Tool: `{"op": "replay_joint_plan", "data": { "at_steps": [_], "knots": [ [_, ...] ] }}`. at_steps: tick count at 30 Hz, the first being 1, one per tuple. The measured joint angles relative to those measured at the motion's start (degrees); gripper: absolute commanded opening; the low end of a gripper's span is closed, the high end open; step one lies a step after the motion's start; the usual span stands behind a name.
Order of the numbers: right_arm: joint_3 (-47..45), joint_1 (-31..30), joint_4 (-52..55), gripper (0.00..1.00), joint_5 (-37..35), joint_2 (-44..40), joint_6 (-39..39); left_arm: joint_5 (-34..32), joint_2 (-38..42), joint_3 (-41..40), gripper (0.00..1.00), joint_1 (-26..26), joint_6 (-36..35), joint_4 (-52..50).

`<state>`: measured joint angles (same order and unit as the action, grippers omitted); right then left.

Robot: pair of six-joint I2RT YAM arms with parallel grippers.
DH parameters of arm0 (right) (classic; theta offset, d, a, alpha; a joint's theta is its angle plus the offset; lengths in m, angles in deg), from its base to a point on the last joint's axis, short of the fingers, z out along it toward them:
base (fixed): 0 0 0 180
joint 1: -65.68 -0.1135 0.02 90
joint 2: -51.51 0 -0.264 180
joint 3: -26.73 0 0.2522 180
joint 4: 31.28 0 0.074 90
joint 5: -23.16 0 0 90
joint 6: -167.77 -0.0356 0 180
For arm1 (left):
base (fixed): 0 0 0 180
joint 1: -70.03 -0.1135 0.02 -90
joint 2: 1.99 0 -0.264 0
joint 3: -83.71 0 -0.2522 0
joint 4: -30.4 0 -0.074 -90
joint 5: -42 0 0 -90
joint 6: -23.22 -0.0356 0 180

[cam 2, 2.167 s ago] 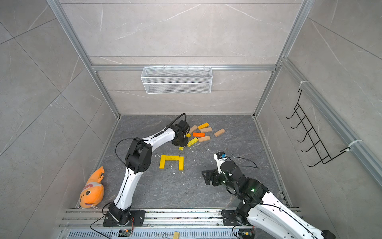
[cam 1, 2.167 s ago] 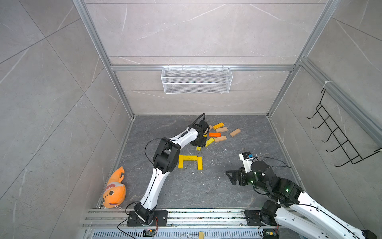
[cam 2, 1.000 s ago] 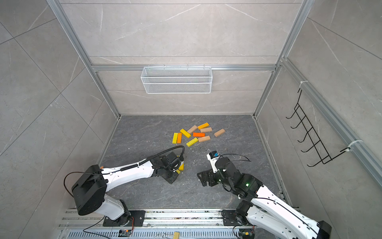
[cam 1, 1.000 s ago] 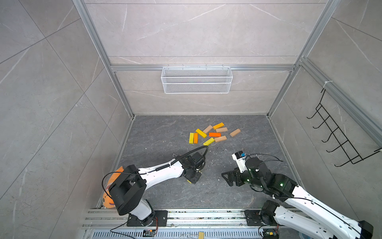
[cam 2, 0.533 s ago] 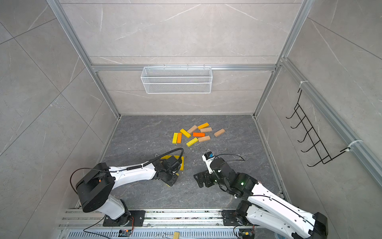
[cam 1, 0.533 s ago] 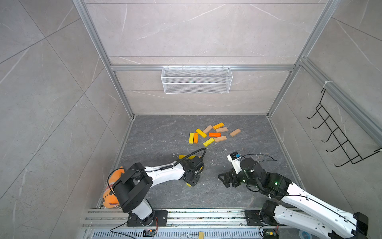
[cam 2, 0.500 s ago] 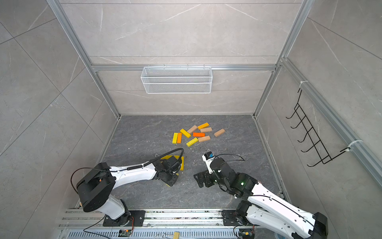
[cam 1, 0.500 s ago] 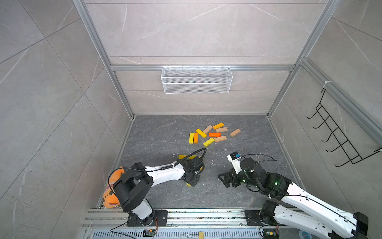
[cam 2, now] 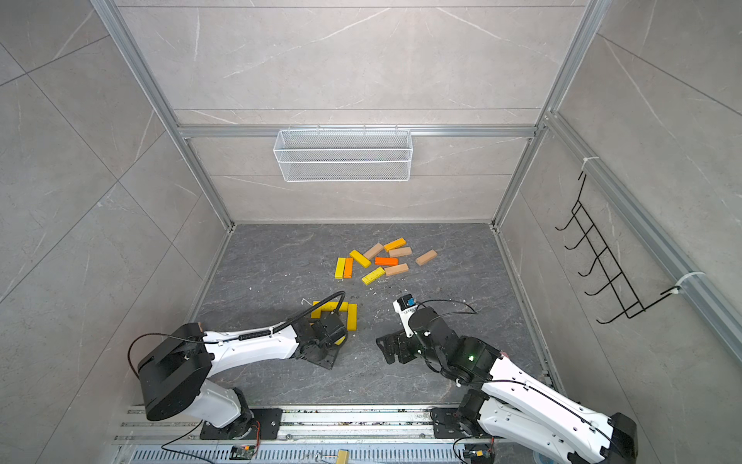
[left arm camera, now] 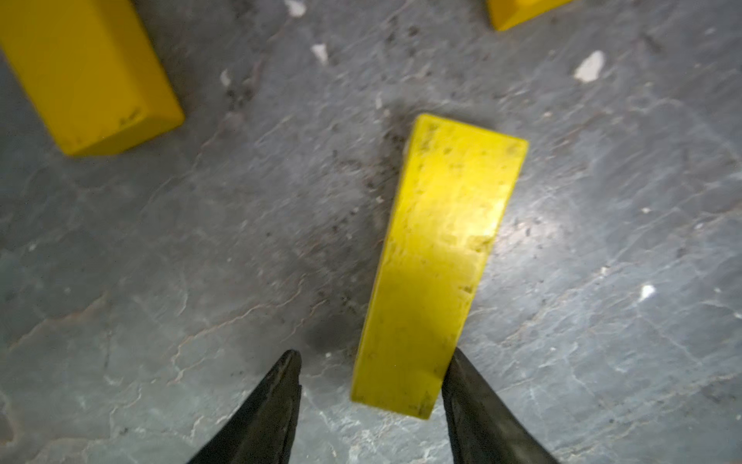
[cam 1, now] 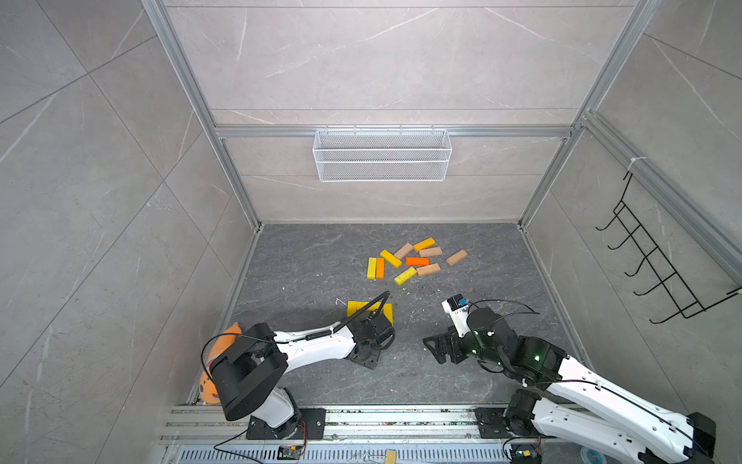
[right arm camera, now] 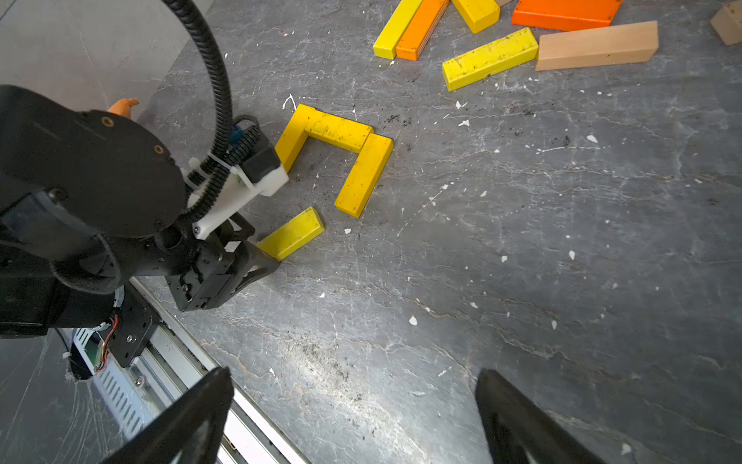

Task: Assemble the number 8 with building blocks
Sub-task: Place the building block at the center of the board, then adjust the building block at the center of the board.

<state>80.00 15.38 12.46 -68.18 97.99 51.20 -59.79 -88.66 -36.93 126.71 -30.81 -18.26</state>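
On the grey worktop (cam 1: 317, 257), three yellow blocks form a frame (cam 1: 355, 308) (cam 2: 352, 317) (right arm camera: 337, 130). In both top views it is closed at 12 o'clock and open toward 6 o'clock.

A fourth block (left arm camera: 437, 257) (right arm camera: 291, 233), also yellow, lies flat at the frame's open side, at about 5 o'clock of its centre. It is apart from the other three and askew to them. In the top views the left arm (cam 2: 249, 345) hides nearly all of it.

The left jaws stand apart astride that block's near end. One finger (left arm camera: 465, 385) sits against its long edge, and the other (left arm camera: 277, 393) stands clear of it with bare worktop between. Nothing is clamped.

Ten more blocks, yellow, orange and tan, lie scattered in a pile (cam 1: 417, 261) (cam 2: 386, 261) at 1 o'clock of the frame, well apart from it.

The right jaws stand wide apart and hold nothing. They are at 4 o'clock of the frame, pointing toward 9 o'clock, with only bare worktop between them.
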Motion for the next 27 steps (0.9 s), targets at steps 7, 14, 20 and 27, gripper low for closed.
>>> {"op": "replay_joint_plan", "data": {
  "at_steps": [7,14,20,27],
  "knots": [
    [-0.52,-0.17,-0.26,0.97,-0.39,-0.07,-0.63,-1.14,0.90,-0.85,0.55,-1.53,6.64,-2.93],
    [-0.68,-0.66,-0.26,0.97,-0.48,-0.04,-0.68,-0.96,0.37,-0.85,0.50,-6.88,10.78,-2.19],
    [-1.07,-0.76,-0.26,0.94,-0.63,-0.04,-0.87,0.42,0.50,-0.76,0.49,-6.97,11.28,-0.33],
    [-3.48,-3.13,-6.27,0.65,-1.22,2.14,-7.65,2.89,7.17,-3.15,0.46,-7.17,9.88,3.48]
  ]
}}
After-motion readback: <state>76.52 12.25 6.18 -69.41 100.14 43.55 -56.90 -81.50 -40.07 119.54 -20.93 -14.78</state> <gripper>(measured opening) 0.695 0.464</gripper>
